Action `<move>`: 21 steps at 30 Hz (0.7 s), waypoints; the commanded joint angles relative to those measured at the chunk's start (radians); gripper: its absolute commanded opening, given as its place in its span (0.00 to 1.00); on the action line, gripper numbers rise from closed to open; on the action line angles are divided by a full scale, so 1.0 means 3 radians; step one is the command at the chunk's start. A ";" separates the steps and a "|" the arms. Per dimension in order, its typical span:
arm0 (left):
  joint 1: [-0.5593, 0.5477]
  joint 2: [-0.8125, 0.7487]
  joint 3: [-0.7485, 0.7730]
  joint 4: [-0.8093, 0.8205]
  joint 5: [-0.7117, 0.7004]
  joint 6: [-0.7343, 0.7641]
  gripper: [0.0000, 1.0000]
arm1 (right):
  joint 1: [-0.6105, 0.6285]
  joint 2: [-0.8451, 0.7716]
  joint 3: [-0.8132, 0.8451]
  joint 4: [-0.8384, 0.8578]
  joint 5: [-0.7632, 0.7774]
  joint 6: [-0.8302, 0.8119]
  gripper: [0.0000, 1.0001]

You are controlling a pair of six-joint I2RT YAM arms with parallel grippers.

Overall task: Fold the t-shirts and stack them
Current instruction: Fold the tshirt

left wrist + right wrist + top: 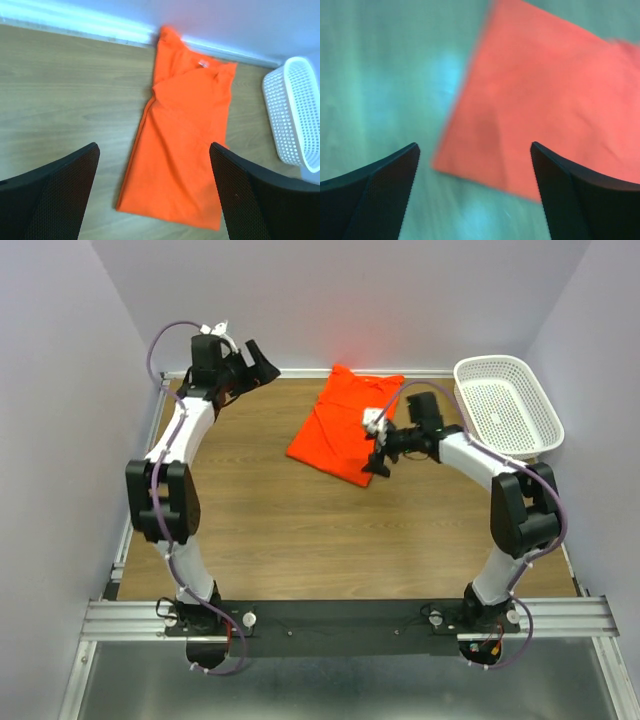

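we find the left claw (pixel 255 362) and the right claw (pixel 378 458) both spread wide and empty, the part-folded t-shirt (pixel 340 425) at the far edge of the table (pixel 260 520) near the basket (pixel 505 405); the right claw, low over its near corner, could snag and undo the fold

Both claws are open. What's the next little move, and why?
Probably lower the right claw onto the near hem of the t-shirt and pinch it: the shirt lies unheld as a long folded strip, and that claw hangs open above its near edge.
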 commanded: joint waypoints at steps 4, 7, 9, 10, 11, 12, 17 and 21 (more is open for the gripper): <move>0.0162 -0.0421 -0.1574 0.0588 0.0468 0.0233 0.84 | 0.0592 -0.0088 -0.0280 -0.0271 0.0680 -0.0496 0.89; 0.0019 -0.0452 -0.1964 0.0650 0.0313 0.0239 0.74 | 0.0720 -0.0124 -0.0434 0.0036 0.1119 -0.0367 0.89; -0.0042 -0.0416 -0.2046 0.0675 0.0303 0.0152 0.66 | 0.0842 -0.0098 -0.0526 0.0163 0.1437 -0.0276 0.89; -0.0063 -0.0411 -0.2056 0.0675 0.0247 0.0106 0.66 | 0.0883 -0.0083 -0.0551 0.0194 0.1508 -0.0270 0.89; -0.0084 -0.0411 -0.2062 0.0681 0.0175 0.0076 0.66 | 0.0919 -0.0063 -0.0602 0.0225 0.1565 -0.0260 0.89; -0.0099 -0.0406 -0.2036 0.0665 0.0068 0.0040 0.66 | 0.0975 -0.0027 -0.0618 0.0291 0.1677 -0.0229 0.89; -0.0130 -0.0248 -0.1954 0.0614 0.0077 -0.0119 0.66 | 0.1047 0.0132 -0.0623 0.0379 0.1928 -0.0178 0.83; -0.0227 -0.0079 -0.1817 0.0538 0.0067 -0.0211 0.66 | 0.1047 0.0183 -0.0623 0.0399 0.2076 -0.0152 0.78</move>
